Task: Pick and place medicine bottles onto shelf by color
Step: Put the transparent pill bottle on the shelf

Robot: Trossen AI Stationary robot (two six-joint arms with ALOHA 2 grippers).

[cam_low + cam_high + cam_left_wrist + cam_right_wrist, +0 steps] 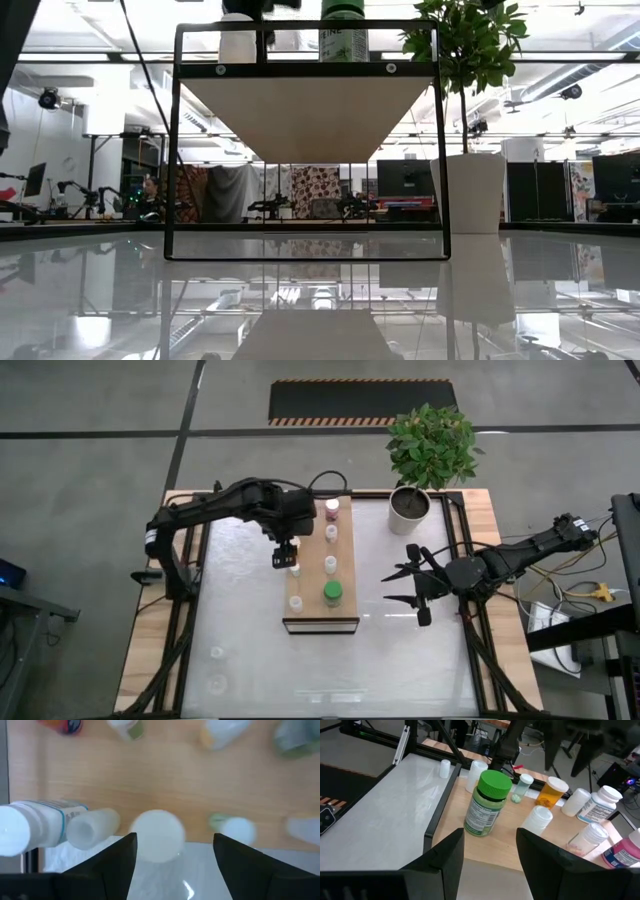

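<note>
A long rectangular light-wood shelf (pixel 312 575) on a thin black metal frame is seen in the middle of the glossy white worktop (pixel 240 650). Small round medicine bottles are placed on it in two rows: a wide bottle with a green cap (pixel 332 593) near the front end, a white-capped bottle (pixel 330 564) behind it, a pale one (pixel 331 533) further back and a white-capped maroon one (pixel 332 509) at the far end. On the other row, a white-capped bottle (pixel 295 602) and another (pixel 294 570) are found. The left end effector (pixel 285 556) is held over this row, just above the second white bottle (pixel 156 834); its fingers are spread wide and nothing is gripped between them. The right end effector (pixel 412 587) is kept beside the shelf, over the worktop, with its fingers parted and empty. A white pot with a green leafy plant (pixel 411 503) is located to the right of the shelf.
</note>
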